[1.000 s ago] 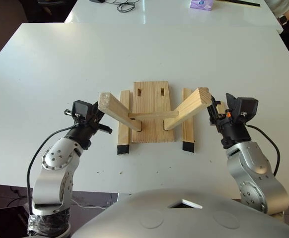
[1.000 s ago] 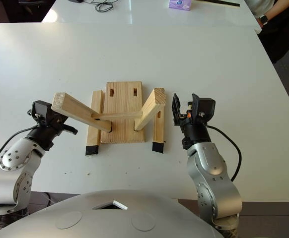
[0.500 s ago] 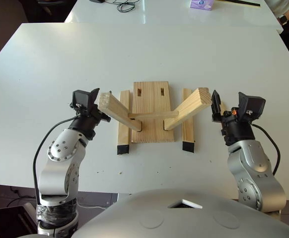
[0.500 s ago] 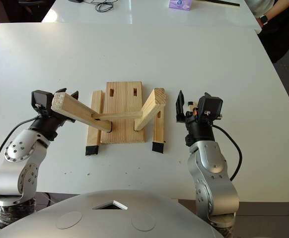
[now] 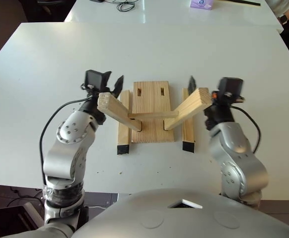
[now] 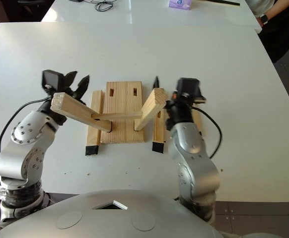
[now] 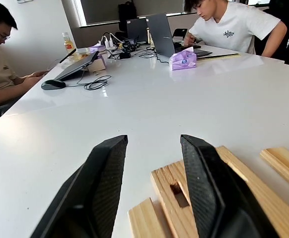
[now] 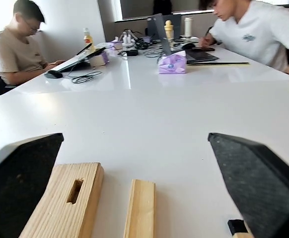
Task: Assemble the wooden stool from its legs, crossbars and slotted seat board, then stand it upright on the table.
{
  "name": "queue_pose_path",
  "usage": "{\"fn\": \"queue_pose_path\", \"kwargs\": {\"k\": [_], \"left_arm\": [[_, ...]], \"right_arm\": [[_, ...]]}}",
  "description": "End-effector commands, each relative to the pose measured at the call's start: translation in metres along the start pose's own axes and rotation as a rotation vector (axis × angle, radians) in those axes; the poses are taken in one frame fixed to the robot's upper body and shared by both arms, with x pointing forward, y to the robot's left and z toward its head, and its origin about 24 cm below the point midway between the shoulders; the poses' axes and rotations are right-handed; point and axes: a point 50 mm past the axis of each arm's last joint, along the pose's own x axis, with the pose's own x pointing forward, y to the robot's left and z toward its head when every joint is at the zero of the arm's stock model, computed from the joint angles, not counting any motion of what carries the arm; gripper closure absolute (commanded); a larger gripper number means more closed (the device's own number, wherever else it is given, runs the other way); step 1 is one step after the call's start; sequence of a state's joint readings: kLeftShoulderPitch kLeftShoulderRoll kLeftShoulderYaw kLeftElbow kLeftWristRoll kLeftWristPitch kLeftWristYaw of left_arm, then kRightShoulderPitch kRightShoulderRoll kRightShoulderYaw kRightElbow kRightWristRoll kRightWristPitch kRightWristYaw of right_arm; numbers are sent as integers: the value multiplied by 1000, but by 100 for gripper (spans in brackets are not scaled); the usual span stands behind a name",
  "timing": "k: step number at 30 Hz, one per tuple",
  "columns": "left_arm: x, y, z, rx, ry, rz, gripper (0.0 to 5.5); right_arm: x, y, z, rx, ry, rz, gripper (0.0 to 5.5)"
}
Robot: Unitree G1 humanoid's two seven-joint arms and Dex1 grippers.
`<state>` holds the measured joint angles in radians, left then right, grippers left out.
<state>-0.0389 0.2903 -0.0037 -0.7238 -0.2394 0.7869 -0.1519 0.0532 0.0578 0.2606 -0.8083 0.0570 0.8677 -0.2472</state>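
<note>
I have the slotted seat board (image 5: 151, 101) lying flat at the middle of the white desk (image 5: 60, 64), with its two open slots (image 5: 139, 91) at the 12 o'clock end. Two legs are set into its 6 o'clock end. The left leaning leg (image 5: 115, 111) tilts up toward 10 o'clock and the right leaning leg (image 5: 189, 106) toward 2 o'clock. A crossbar (image 5: 153, 115) runs level between them above the board.

Two more legs lie flat on the desk, parallel to the board's long edges. One spare leg (image 5: 124, 130) is just beside the board at 9 o'clock, the other spare leg (image 5: 186, 133) just beside it at 3 o'clock. Each has its black tip at the 6 o'clock end.

My left gripper (image 5: 113, 82) sits at 12 o'clock of the raised end of the left leaning leg. Its fingers (image 7: 105, 178) are spread and hold nothing, and I cannot tell whether they touch the wood. My right gripper (image 8: 135, 141) is at the raised end of the right leaning leg, with its jaws spread wide and nothing between them. Its wrist view looks across the seat board and the 3 o'clock spare leg.

Far off at 12 o'clock, a purple tissue pack (image 5: 201, 4) sits on a second desk (image 5: 159, 12).
</note>
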Motion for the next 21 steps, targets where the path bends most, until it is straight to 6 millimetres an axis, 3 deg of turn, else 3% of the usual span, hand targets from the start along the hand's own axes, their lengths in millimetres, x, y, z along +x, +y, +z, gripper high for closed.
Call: {"fn": "queue_pose_path", "kwargs": {"k": [1, 8, 14, 18, 21], "left_arm": [[14, -5, 5, 12, 5, 32, 351], [5, 23, -18, 87, 90, 174, 351], [-36, 63, -25, 137, 120, 265, 351], [-73, 67, -25, 138, 188, 262, 351], [-77, 53, -18, 96, 179, 193, 351]], "right_arm": [[7, 6, -7, 34, 54, 14, 11], [7, -50, -10, 8, 50, -182, 11], [-32, -104, -9, -86, 81, -338, 11], [-53, -98, -7, -91, 112, -291, 11], [-52, -73, -11, -30, 105, -212, 11]]}}
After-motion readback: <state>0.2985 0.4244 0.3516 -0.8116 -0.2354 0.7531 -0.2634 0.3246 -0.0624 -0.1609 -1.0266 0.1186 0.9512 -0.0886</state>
